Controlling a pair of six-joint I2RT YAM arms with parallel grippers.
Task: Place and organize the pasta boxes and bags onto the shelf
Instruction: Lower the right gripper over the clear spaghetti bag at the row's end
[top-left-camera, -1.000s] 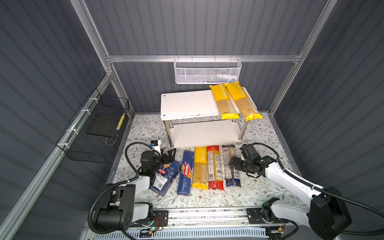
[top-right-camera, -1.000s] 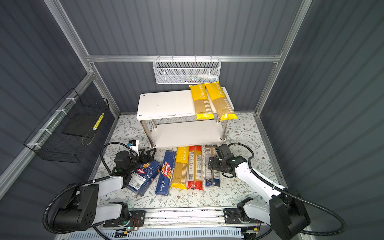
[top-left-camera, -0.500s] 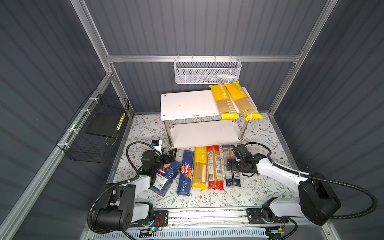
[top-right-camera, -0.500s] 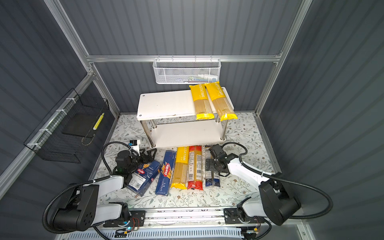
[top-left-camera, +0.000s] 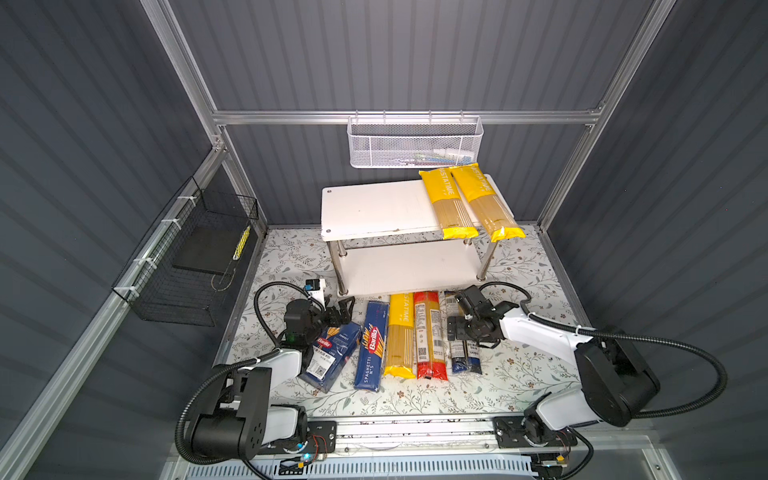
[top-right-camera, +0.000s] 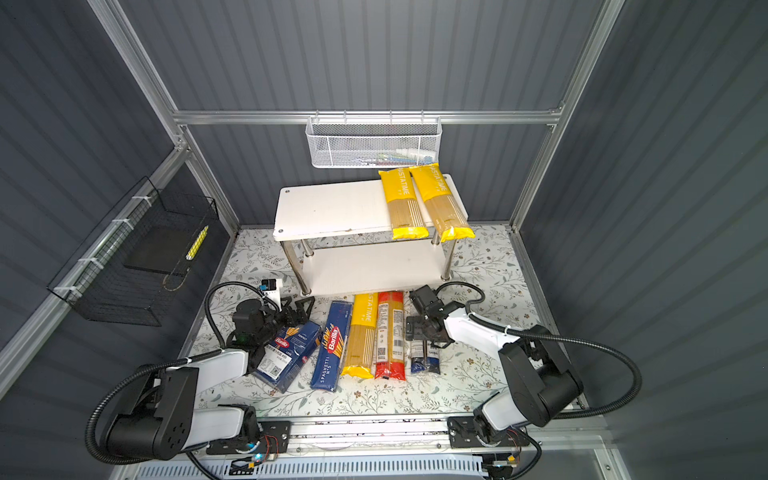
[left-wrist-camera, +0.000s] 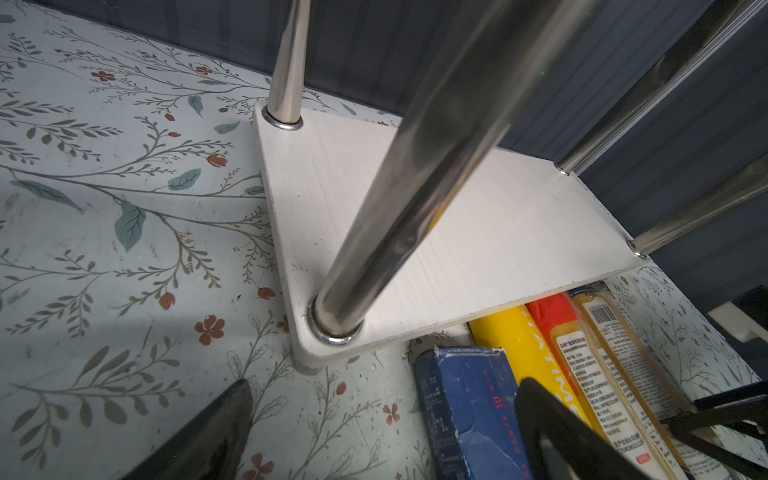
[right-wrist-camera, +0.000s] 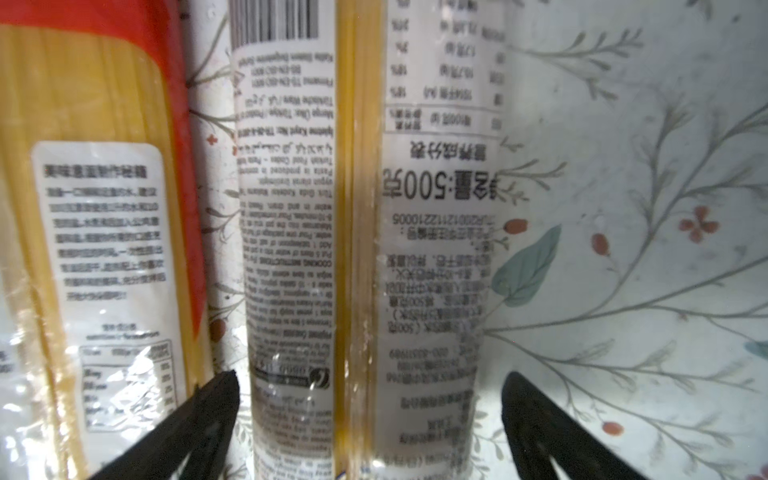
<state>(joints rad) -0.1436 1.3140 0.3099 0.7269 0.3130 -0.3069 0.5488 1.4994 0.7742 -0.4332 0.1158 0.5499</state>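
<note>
Setting: robotics lab test cell. Evidence: grey ribbed wall panels (top-left-camera: 415, 54) on an aluminium frame (top-left-camera: 407, 117); two robot arms (top-left-camera: 540, 332) mounted on a base rail (top-left-camera: 415, 427) with bare wiring (top-left-camera: 311, 448); floral mat (top-left-camera: 457, 395) as floor; small two-tier shelf (top-left-camera: 374, 208); white mesh basket (top-left-camera: 411, 145) and black wire basket (top-left-camera: 183, 266) hung on the frame.
</note>
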